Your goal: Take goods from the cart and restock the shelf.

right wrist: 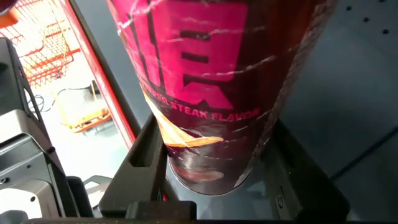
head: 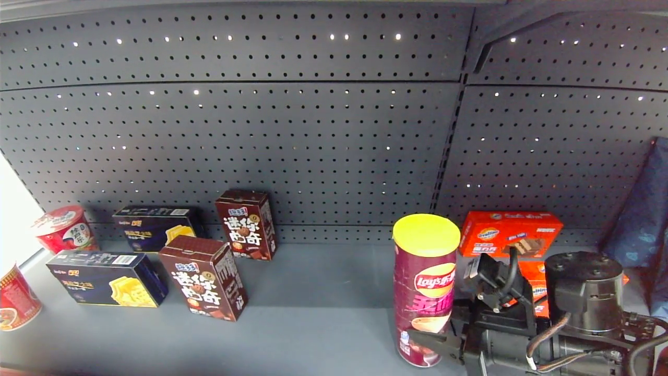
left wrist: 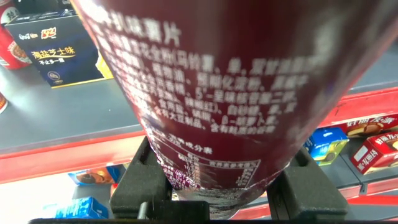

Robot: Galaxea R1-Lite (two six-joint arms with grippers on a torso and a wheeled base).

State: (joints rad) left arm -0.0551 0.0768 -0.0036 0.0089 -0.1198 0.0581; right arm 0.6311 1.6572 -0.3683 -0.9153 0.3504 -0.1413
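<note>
Jaws of the right gripper (right wrist: pixel 216 167) are closed to the width of the chips can (head: pixel 425 282) and grip it low on the body. The can is upright on the shelf (head: pixel 323 303), just beside the orange box (head: pixel 509 230) on that box's left; whether its base touches the deck cannot be confirmed. The left gripper (left wrist: pixel 225 186) likewise clamps a second can (left wrist: pixel 236 93), whose position relative to the orange box cannot be determined.

Assessment: placement step is in hand. The next move calls for seating the can flat, releasing it, and withdrawing without tipping it toward the orange box.
</note>
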